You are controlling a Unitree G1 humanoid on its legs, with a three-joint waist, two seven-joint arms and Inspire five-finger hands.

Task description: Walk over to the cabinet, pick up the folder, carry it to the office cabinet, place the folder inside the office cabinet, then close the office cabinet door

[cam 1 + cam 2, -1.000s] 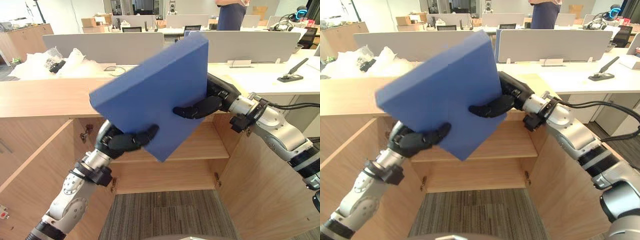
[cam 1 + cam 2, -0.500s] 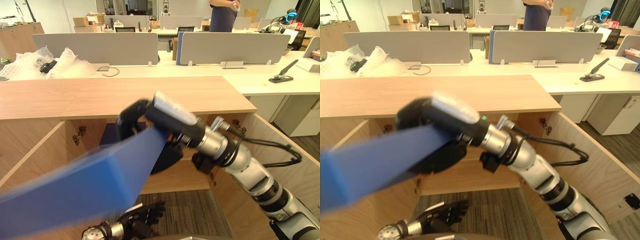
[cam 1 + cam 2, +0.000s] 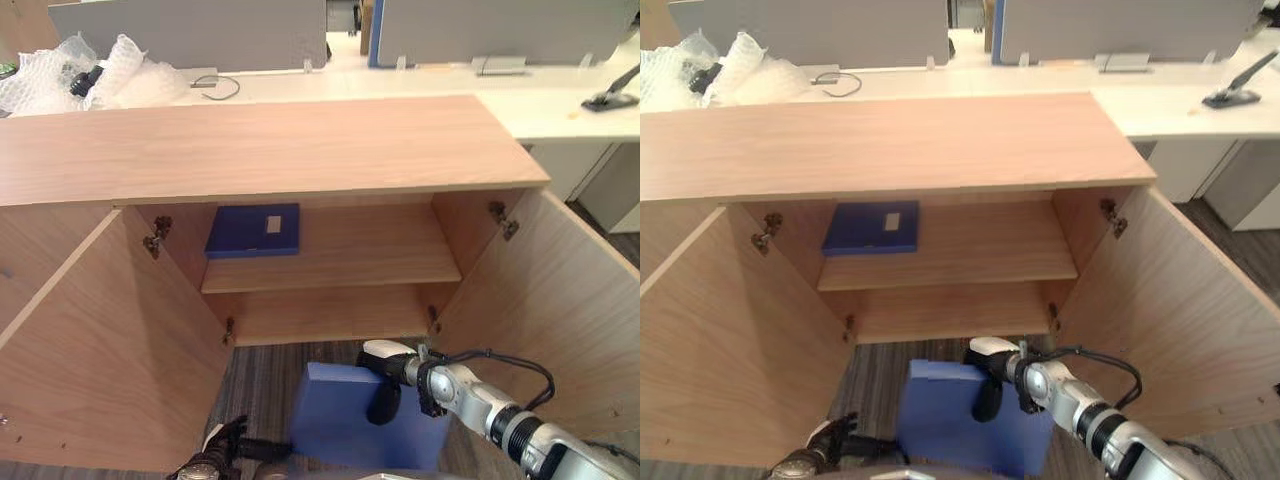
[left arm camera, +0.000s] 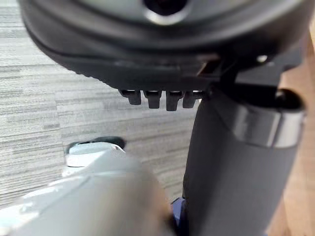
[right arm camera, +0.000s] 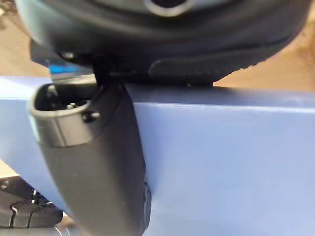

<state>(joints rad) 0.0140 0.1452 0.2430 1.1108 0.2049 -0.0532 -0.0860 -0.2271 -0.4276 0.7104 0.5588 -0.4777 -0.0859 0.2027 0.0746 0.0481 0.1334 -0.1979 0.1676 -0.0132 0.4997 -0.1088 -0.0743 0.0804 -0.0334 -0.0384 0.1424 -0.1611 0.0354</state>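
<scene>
A blue folder [image 3: 335, 420] hangs low over the carpet in front of the open office cabinet [image 3: 270, 140], below its lower shelf [image 3: 330, 315]. My right hand [image 3: 384, 392] is shut on the folder's top edge, thumb [image 5: 98, 162] pressed on its blue face [image 5: 226, 162]. My left hand [image 3: 218, 456] sits near the floor at the folder's lower left corner, fingers straight and spread, touching or almost touching its edge. A second blue folder [image 3: 252, 230] with a white label lies flat on the left of the upper shelf [image 3: 370, 255].
Both cabinet doors stand wide open: the left door [image 3: 90, 360] and the right door [image 3: 560, 300] flank the folder. Behind the cabinet top is a white desk with bubble wrap [image 3: 90, 75], a stapler [image 3: 610, 97] and grey partitions.
The view has tilted down. The folder swung from chest height above the cabinet top down to floor level. My left hand let go of it; the right hand kept hold.
</scene>
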